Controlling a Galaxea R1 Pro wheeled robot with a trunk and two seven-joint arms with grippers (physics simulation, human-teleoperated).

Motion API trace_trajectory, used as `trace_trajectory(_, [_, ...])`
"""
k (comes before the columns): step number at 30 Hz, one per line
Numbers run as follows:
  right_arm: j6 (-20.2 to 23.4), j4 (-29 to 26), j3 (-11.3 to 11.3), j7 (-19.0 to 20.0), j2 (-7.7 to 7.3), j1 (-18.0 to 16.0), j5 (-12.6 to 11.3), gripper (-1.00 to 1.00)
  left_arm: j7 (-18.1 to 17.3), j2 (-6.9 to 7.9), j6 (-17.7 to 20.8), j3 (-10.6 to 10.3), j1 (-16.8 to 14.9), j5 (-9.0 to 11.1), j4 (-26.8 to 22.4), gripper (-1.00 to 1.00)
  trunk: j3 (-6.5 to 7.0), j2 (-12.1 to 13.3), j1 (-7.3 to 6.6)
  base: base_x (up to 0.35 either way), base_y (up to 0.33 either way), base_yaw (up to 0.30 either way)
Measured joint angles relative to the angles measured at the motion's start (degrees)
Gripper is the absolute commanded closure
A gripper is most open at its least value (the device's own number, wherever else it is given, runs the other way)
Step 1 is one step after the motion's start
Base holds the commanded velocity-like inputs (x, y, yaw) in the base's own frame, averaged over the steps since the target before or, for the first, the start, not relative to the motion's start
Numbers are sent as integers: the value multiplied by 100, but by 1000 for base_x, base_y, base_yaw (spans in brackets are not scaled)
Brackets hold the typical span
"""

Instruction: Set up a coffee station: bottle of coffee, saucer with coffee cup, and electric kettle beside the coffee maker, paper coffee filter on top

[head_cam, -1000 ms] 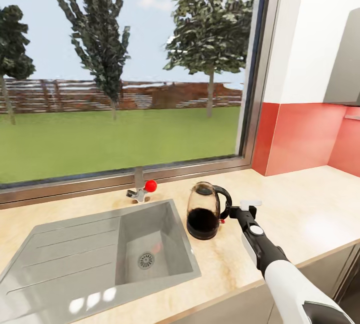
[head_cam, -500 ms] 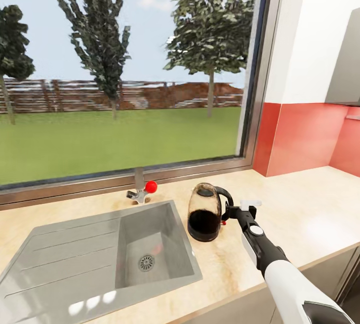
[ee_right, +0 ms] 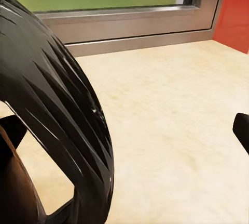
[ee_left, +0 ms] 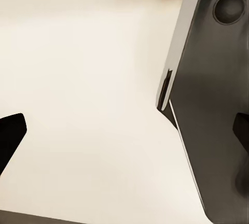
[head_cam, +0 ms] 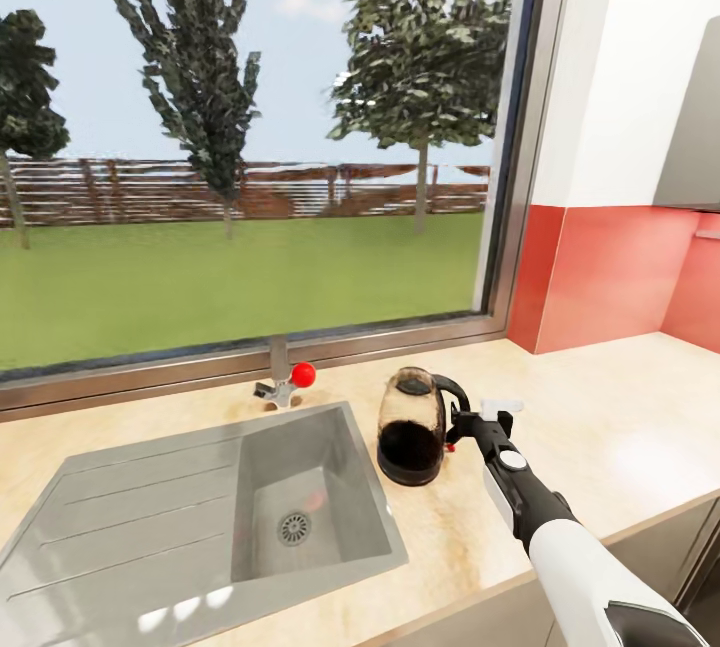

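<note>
The electric kettle (head_cam: 410, 427), clear glass with a black looping handle, stands upright on the light-wood kitchen countertop (head_cam: 600, 427), just right of the sink. My right gripper (head_cam: 458, 427) reaches to the kettle's handle from the right. In the right wrist view the black handle (ee_right: 62, 94) looms large between the spread fingers of the right gripper (ee_right: 124, 130), which is open; contact with the handle cannot be told. The left gripper (ee_left: 124, 133) is open over a pale surface, next to a grey part of the robot (ee_left: 207, 104).
An inset steel sink (head_cam: 200, 507) with a drainboard lies left of the kettle, and a tap with a red knob (head_cam: 300, 373) stands behind it. A large window runs along the back. A red backsplash (head_cam: 600, 267) and a grey wall unit (head_cam: 695, 127) are at the right.
The whole picture has shifted very slightly, so the camera has moved. The kettle and my right gripper keep nearly the same relation to each other.
</note>
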Motion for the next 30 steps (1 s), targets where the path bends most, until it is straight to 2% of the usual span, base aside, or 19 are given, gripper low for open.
trace_trajectory(29, [2,-1,2,6,0,0,0,-100,0,-3,9,4,6,0,0,-100,0,0,0,16,8,0])
trace_trajectory(30, [0,0,3,7,0,0,0,100,0,-3,9,4,7,0,0,-100,0,0,0,0,0,0])
